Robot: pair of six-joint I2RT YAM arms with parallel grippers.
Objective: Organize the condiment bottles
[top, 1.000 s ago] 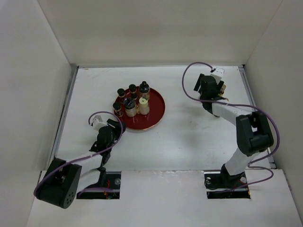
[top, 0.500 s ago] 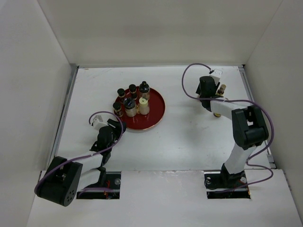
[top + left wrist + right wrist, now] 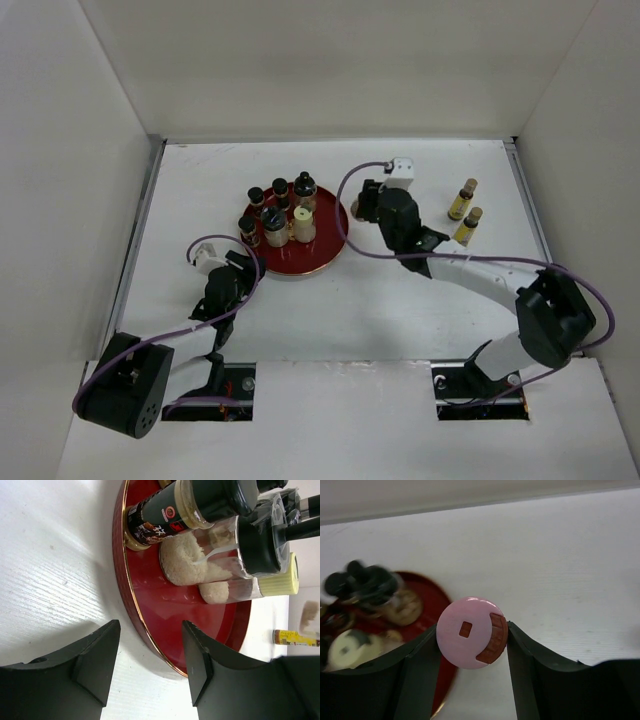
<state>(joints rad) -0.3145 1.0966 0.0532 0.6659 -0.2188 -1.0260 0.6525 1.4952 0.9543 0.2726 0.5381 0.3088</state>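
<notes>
Right hand (image 3: 472,647) grips the pink-capped bottle (image 3: 470,636) beside the red tray (image 3: 165,607); left hand (image 3: 150,657) open at its rim.

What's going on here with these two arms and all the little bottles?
It's a tidying job. The right tool is shut on a pink-capped bottle, held at the edge of the red tray, where a group of bottles already stands. Two small bottles are on the table off to the right. The left tool is open and empty, low at the tray's near-left rim.
</notes>
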